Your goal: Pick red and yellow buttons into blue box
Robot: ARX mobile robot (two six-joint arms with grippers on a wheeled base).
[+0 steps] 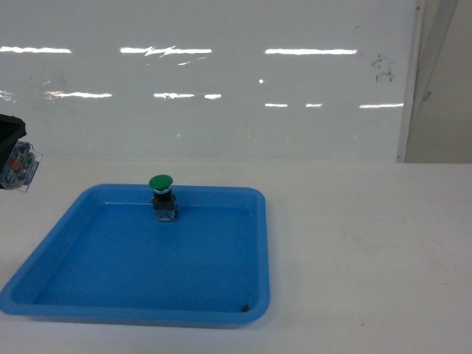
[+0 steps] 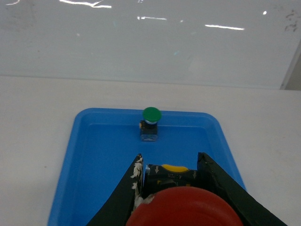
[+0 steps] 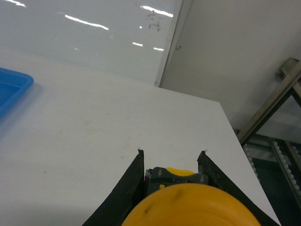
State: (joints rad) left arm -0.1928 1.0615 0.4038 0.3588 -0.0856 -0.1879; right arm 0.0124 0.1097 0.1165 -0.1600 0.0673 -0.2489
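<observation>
On my left wrist camera I see the left gripper closed on the red button; the red cap fills the bottom of the view and the black body sits between the two dark fingers. It hangs above the shallow blue tray, which lies on the white table. In the head view only the edge of this gripper shows at the far left, raised beside the tray, with a clear blocky part in it.

On my right wrist camera the right gripper is closed on the yellow button, its cap large at the bottom of the frame, its body pinched between the fingers. Under it is bare table, and a corner of the tray shows at the left.

The green button stands upright inside the tray near its far wall, well apart from both grippers.

The tray is the blue box, and I see it in every view
</observation>
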